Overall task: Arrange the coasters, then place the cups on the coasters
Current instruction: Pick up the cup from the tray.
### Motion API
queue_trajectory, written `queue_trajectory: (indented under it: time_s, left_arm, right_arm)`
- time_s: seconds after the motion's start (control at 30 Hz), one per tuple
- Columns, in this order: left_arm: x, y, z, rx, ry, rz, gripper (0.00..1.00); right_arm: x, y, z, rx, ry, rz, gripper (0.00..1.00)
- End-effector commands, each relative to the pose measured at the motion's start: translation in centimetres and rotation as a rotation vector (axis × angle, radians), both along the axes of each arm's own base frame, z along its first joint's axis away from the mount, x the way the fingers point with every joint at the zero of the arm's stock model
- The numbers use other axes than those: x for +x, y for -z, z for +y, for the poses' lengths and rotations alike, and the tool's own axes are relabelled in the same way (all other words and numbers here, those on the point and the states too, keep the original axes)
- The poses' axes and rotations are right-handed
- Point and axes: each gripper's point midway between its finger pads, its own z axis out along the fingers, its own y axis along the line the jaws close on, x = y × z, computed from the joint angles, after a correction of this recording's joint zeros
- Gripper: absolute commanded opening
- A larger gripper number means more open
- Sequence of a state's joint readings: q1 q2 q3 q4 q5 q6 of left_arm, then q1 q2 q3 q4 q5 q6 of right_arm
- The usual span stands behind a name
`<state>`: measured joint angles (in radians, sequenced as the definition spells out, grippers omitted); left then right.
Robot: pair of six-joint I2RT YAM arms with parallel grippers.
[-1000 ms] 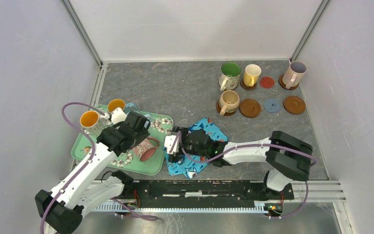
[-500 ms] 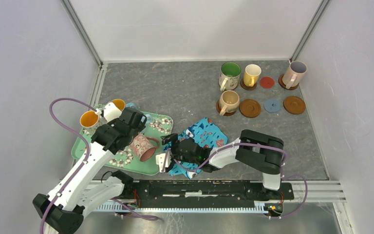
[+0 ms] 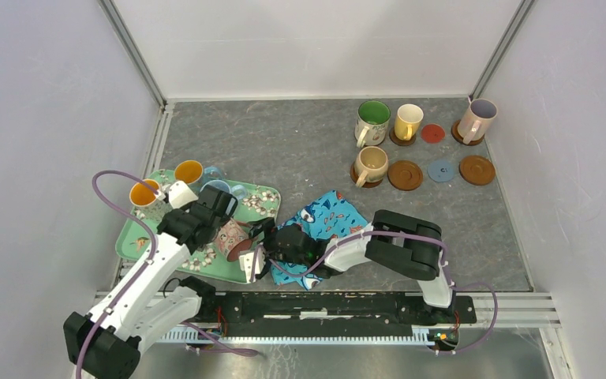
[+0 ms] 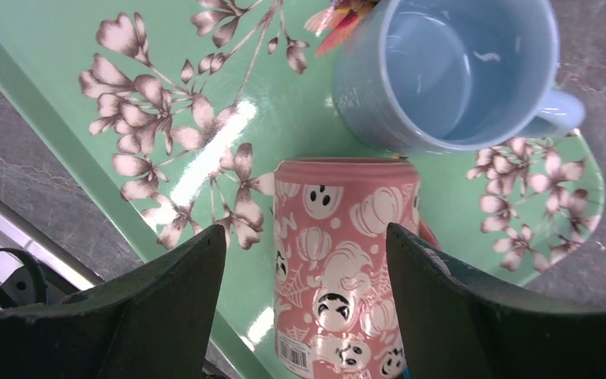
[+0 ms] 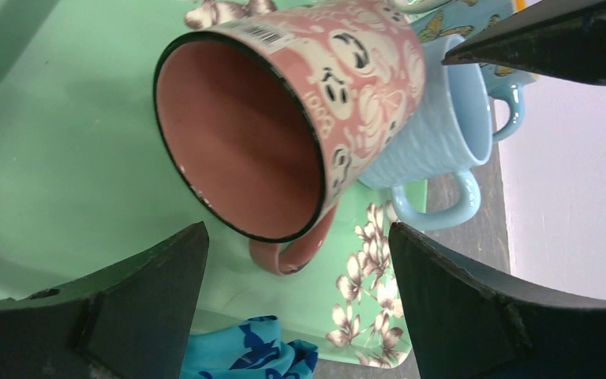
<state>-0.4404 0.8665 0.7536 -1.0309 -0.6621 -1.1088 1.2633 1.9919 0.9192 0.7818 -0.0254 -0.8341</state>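
Pink mug (image 5: 284, 118): lying on its side on the green floral tray (image 4: 63, 79), mouth cut off in the left wrist view.
Left gripper (image 4: 306, 233): jaws apart, straddling the mug with a visible gap on the left only.
Right gripper (image 5: 298, 233): jaws apart at the mug's mouth, holding nothing.
Coasters (image 3: 405, 174): well apart from the tray, four partly hidden under cups (image 3: 373, 122).
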Motion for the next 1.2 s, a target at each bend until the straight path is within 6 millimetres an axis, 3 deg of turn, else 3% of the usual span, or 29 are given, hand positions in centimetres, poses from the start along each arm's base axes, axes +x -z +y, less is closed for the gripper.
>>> queue_trajectory:
  time_s: [0.0,0.33,0.57,0.9,1.0,1.17]
  left_arm:
    - [1.1,0.7,0.4,-0.007,-0.060,-0.048,0.80]
    - [1.6,3.7,0.2,-0.018,-0.065,0.008,0.74]
    - [0.9,5.5,0.3,-0.024,-0.063,0.064,0.73]
    - [-0.6,8.5,-0.6,-0.097,-0.071,0.158,0.66]
    - [-0.9,9.0,-0.8,-0.116,-0.080,0.169,0.64]
    - [-1.0,9.0,-0.5,-0.125,-0.083,0.206,0.63]
  right_arm:
    - [-0.3,0.1,0.7,-0.010,-0.028,-0.037,0.91]
    - [-0.3,1.6,0.7,-0.059,-0.038,-0.051,0.91]
    - [-0.1,2.4,0.2,-0.083,-0.028,-0.070,0.92]
    - [-0.3,-1.0,-1.1,-0.040,-0.021,-0.087,0.93]
    - [-0.8,-1.2,-1.6,-0.050,-0.041,-0.079,0.93]
    - [0.5,-0.9,-1.7,-0.049,-0.019,-0.110,0.95]
